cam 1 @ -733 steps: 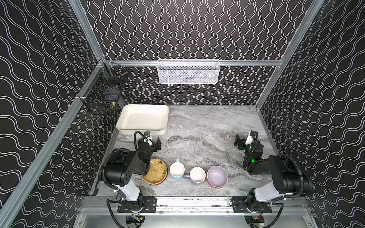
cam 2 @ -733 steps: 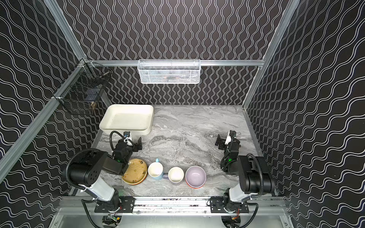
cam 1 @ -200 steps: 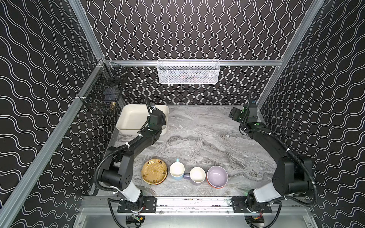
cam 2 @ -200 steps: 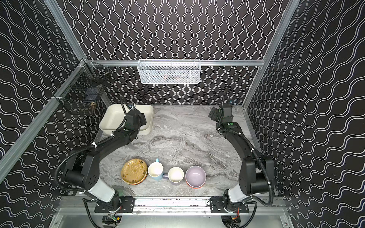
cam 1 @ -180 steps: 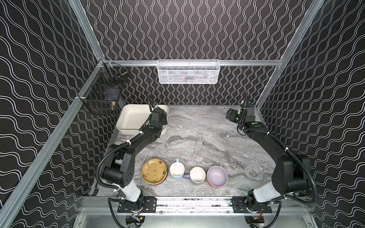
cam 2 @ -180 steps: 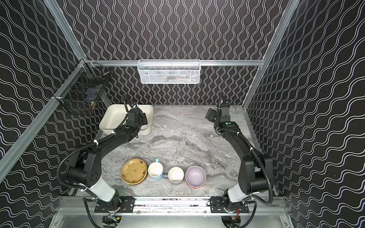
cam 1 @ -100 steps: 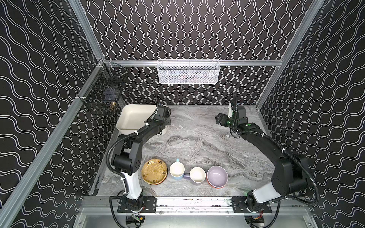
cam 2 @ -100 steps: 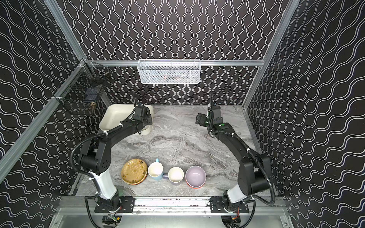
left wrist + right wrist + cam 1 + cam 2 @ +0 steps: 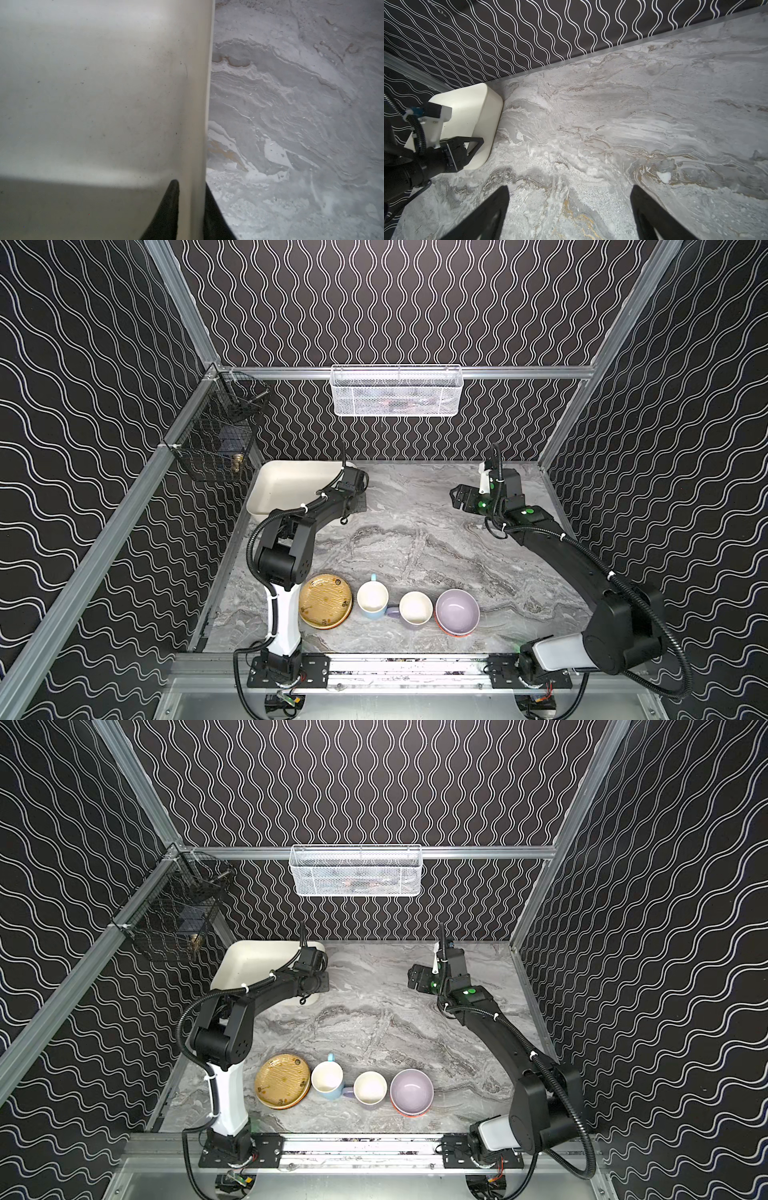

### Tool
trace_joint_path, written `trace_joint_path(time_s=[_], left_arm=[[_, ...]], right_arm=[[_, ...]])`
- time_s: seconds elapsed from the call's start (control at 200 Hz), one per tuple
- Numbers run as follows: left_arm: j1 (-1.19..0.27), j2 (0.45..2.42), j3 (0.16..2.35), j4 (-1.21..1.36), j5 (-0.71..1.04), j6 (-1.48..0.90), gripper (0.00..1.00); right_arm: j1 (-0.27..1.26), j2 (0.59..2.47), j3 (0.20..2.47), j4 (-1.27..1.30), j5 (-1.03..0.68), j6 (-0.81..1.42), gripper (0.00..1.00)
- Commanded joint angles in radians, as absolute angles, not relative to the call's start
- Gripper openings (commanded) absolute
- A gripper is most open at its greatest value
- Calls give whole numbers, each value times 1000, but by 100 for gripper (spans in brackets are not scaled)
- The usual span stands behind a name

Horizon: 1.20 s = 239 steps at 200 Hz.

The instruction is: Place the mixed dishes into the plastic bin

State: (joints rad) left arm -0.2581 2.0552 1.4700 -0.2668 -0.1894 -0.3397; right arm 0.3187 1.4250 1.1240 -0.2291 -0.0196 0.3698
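Left gripper, gone from the dishes, is clamping the plastic bin wall; right gripper is gaping. I'm seeing nothing binned.

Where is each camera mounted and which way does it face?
Top views: high over the near edge, looking down toward the back wall; left arm and right arm show, left gripper at the plastic bin, right gripper over the marble tabletop.
Left wrist: on the left arm, facing the bin's wall; its two fingers straddle it.
Right wrist: on the right arm, facing across the tabletop to the bin; its spread fingers show.
Shared: right wrist and top views both show bin and left gripper.
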Motion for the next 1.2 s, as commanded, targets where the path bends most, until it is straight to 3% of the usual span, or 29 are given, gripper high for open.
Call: trace_joint_path(time_s=[0.0,0.786,0.916,1.096,1.191], left_arm=[[-287,2066,1491,-324,-152,-368,11],[-683,2233,1774,-424,-168,-682,12],[-711,2245,1808,-419,-146,-693,22],[-714,2196,1776,-395,-102,-691,47],[-715,2141,1748,-402,-111,-667,52]], right_arm=[[319,1400,1124,-260,-29,386,92],[315,1115,1048,-504,129,434,92],[310,1102,1046,-530,144,434,93],[308,1094,1044,-546,145,434,95],[307,1105,1043,-549,148,437,95]])
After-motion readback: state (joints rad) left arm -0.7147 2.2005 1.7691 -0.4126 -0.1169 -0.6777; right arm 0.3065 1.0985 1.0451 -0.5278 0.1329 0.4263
